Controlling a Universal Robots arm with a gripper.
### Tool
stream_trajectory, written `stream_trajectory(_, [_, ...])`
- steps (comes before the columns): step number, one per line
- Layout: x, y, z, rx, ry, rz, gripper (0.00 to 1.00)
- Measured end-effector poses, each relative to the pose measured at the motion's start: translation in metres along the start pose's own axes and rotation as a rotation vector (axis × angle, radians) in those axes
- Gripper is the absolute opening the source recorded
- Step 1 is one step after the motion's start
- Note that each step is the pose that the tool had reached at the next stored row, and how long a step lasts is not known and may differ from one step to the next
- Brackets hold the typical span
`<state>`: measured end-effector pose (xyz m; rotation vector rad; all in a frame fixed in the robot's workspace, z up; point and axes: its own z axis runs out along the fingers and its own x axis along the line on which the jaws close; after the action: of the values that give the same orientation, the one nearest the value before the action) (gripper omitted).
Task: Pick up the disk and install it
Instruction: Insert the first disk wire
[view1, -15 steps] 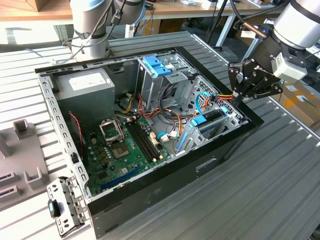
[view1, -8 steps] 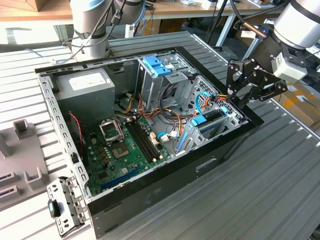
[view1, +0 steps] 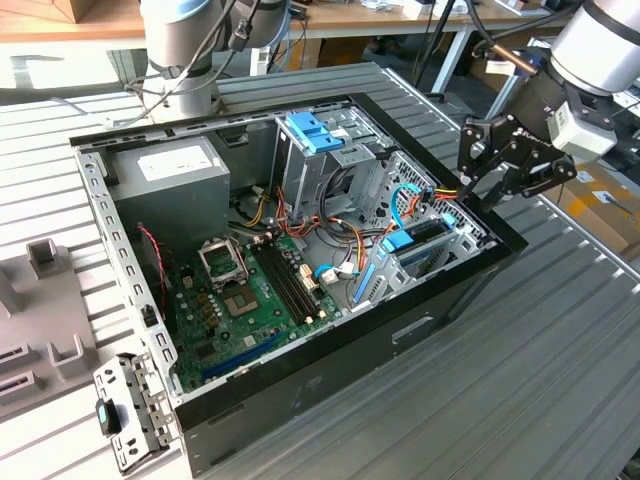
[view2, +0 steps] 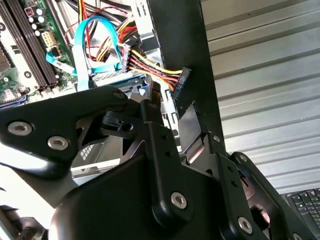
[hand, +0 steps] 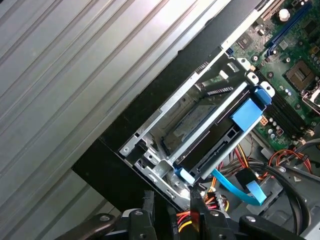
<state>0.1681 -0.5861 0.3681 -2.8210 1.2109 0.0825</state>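
Gripper (view1: 478, 172) — fingers spread, holding nothing — hovers at the case (view1: 330, 385) edge beside the seated disk (view1: 413, 238).

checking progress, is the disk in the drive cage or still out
In. The disk lies in the metal drive cage in the first wrist view, blue rails at its edges; the tool hovers beside.

The disk (hand: 227, 132) is dark with bright blue rails. The hand (view1: 478, 160) is matte black with silver screw heads. The motherboard (view1: 255, 295) is green, the case (view1: 330, 365) black, and the ribbed surface (view1: 540, 360) grey with lengthwise stripes.
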Motion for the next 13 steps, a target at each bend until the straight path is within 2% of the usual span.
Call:
stream_trajectory(6, [0.0045,-0.0122,0.0011,-0.0014,0.0004,-0.008,0.42])
stream_trajectory(8, [0.0039,-0.0141,0.0014,-0.0019,-0.0002,-0.017,0.42])
stream_trajectory(10, [0.0042,-0.0150,0.0017,-0.0040,-0.0012,-0.043,0.42])
stream_trajectory(13, [0.0057,-0.0171,0.0023,-0.0082,0.0014,-0.056,0.42])
